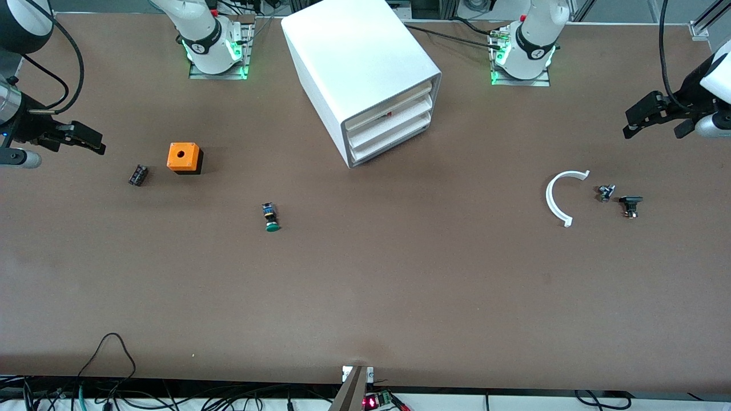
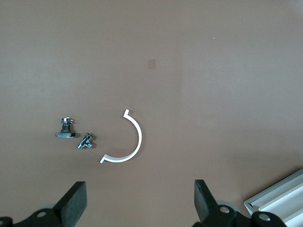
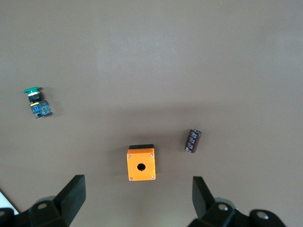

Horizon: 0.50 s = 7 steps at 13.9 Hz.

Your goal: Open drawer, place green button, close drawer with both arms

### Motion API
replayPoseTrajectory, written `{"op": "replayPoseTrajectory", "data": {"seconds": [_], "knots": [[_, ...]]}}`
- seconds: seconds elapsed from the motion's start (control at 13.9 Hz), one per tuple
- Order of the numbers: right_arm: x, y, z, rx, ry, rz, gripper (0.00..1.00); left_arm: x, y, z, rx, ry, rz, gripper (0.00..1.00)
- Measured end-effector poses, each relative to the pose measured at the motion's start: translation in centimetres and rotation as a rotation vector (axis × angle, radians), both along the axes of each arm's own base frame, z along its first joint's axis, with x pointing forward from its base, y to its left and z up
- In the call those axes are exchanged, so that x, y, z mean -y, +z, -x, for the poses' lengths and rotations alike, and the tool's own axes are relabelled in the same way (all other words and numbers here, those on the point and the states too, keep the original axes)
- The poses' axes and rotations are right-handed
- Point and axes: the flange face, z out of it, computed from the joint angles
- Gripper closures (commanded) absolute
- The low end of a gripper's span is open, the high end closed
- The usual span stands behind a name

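Observation:
The white cabinet [image 1: 360, 63] stands at the table's middle, near the arms' bases. Its three drawers are shut; the bottom drawer [image 1: 390, 144] is flush with the two above. A corner of the cabinet's drawer fronts also shows in the left wrist view [image 2: 279, 198]. The green-capped button [image 1: 271, 218] lies on its side on the table, nearer the camera than the cabinet; it also shows in the right wrist view [image 3: 35, 101]. My right gripper [image 1: 85, 140] [image 3: 137, 198] hangs open and empty at its end of the table. My left gripper [image 1: 651, 123] [image 2: 140, 203] hangs open and empty at its end.
An orange cube with a hole [image 1: 184, 157] [image 3: 141, 163] and a small black cylinder [image 1: 137, 174] [image 3: 193, 141] lie toward the right arm's end. A white curved piece [image 1: 557, 197] [image 2: 130, 142] and two small dark parts [image 1: 606, 192] [image 1: 630, 205] lie toward the left arm's end.

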Motion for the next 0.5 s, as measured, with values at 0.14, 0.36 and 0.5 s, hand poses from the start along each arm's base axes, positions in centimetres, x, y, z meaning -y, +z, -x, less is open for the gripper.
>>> {"op": "replayPoseTrajectory", "data": {"seconds": [0.14, 0.36, 0.5], "knots": [[0.0, 0.0, 0.0, 0.0, 0.0, 0.0, 0.0, 0.0, -0.07, 0.08, -0.008, 0.0, 0.0, 0.0], [0.0, -0.01, 0.01, -0.001, -0.005, 0.0, 0.0, 0.01, -0.06, -0.01, -0.008, 0.0, 0.0, 0.0], [0.0, -0.03, 0.06, -0.004, -0.006, 0.0, 0.0, 0.14, -0.11, -0.2, -0.009, -0.003, 0.0, 0.0]]}}
